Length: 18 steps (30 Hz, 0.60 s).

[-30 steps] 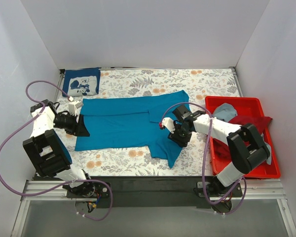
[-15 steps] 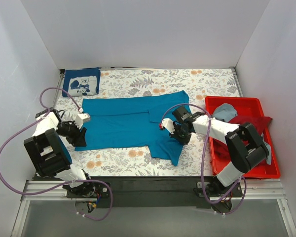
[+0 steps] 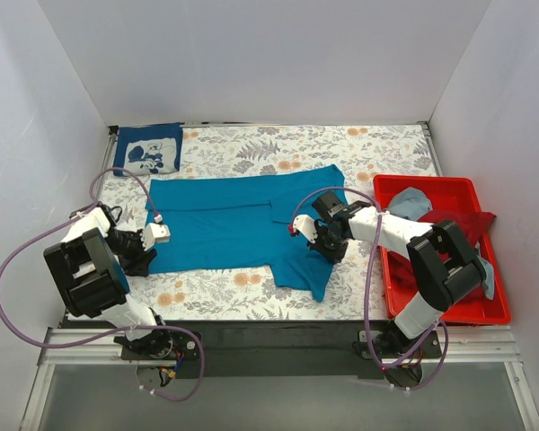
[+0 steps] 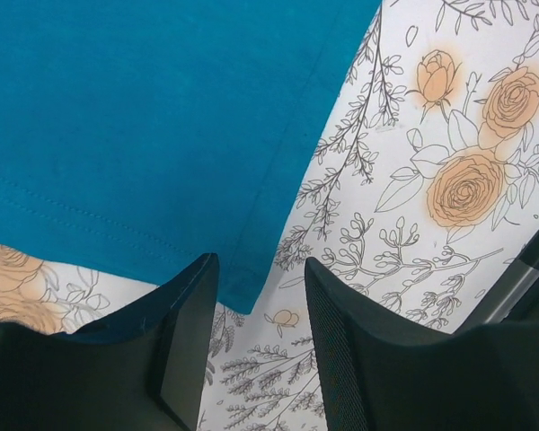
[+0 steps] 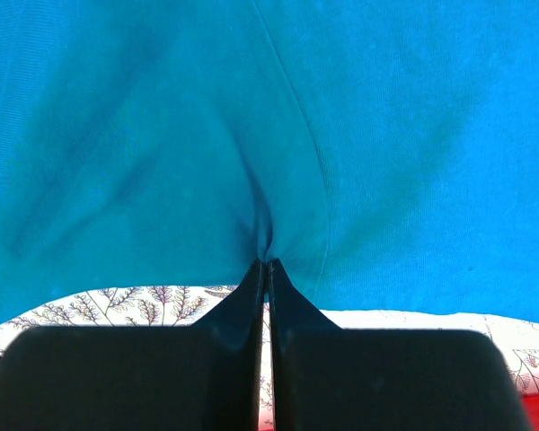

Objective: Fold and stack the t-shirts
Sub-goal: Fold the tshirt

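A teal shirt (image 3: 225, 224) pinched at one end, straddled at the other

The teal shirt lies spread flat across the middle of the floral table (image 3: 251, 144), its length running from 9 to 3 o'clock, with one flap reaching toward 5 o'clock. At the shirt's 4 o'clock side the right gripper (image 5: 265, 262) has its fingers pressed together on a small fold of the teal cloth, which puckers into creases just above the tips. At the shirt's 8 o'clock corner the left gripper (image 4: 258, 269) sits low over the table with its fingers spread apart. The hemmed corner of the shirt lies in the gap between them, and it cannot be told whether either finger touches the cloth. A navy shirt (image 3: 148, 150) with a white print lies folded in the table's 10 o'clock corner, well apart from the teal one. At 3 o'clock a red bin (image 3: 431, 182) holds a dark red shirt (image 3: 463, 220), draped over its rim at 2 o'clock, and a pale blue-grey shirt (image 3: 411, 203) bunched at its 12 o'clock end
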### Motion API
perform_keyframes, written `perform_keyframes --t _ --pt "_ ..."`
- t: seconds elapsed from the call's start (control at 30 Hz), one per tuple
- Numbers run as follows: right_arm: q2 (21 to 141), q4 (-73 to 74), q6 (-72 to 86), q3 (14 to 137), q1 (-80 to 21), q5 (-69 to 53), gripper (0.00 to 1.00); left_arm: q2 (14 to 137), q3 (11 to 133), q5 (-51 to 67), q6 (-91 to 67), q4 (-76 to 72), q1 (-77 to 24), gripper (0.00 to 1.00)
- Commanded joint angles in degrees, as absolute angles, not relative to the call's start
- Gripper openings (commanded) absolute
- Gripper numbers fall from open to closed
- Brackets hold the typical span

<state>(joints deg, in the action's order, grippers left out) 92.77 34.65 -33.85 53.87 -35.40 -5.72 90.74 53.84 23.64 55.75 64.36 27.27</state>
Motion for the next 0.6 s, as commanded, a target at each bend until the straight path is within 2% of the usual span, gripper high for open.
perform_keyframes --t 0.0,0.1,0.17,0.2,0.4,0.57 --pt "94.5 36.1 -34.0 54.3 -35.7 -5.4 0.01 90.8 52.5 23.6 59.3 62.8 27.4 0.42" --pt "94.9 36.3 -33.9 54.2 -35.7 -5.5 0.01 91.4 49.3 22.6 59.2 60.6 27.2 0.41" --pt "94.7 36.5 -33.8 54.1 -35.7 -5.7 0.01 91.5 47.1 20.9 59.5 58.5 27.1 0.35" --pt "94.5 36.5 -33.8 53.9 -35.7 -5.9 0.01 90.6 44.9 19.6 59.8 57.7 27.1 0.26" --pt "89.1 37.4 -34.7 50.4 -35.9 -7.8 0.01 87.8 44.2 21.4 59.4 59.1 27.2 0.02" --pt "83.8 38.3 -35.9 48.2 -35.8 -8.0 0.01 85.5 46.6 24.9 59.0 61.3 27.9 0.00"
